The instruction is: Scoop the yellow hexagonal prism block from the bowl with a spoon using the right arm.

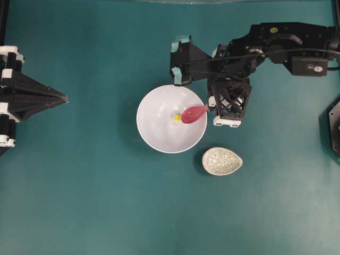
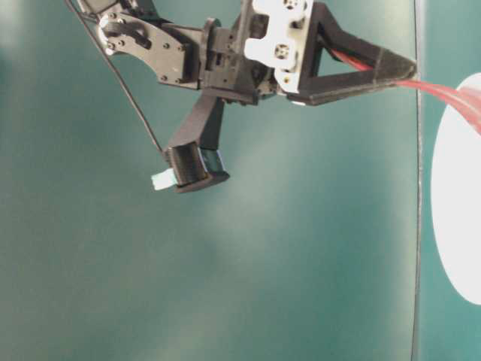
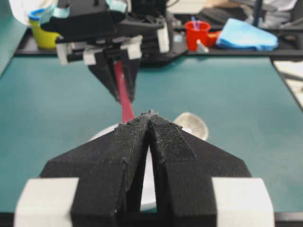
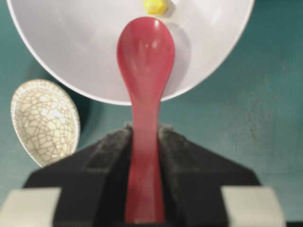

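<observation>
Right wrist view: my right gripper [image 4: 144, 189] is clamped on the spoon [image 4: 145, 61] handle. Beyond its tip the yellow block [image 4: 155, 6] lies inside the bowl [image 4: 71, 52]. My left fingers [image 3: 118, 156] rest together. A shallow push may only slide the block away.

One camera hangs high up and looks straight down on the green table [image 1: 79, 202]. It sees both arms and the white bowl [image 1: 159, 135] in the middle.

One camera sits low by the table and is very near the right arm [image 2: 225, 60]. It catches only an edge of the bowl on its right side.

The camera on the left arm looks across the table, over its own left gripper [image 3: 149, 124], toward the far shelf.

The camera on the right arm looks down along the red spoon [image 4: 144, 94]. It is close to the bowl, like the top camera sees too.
</observation>
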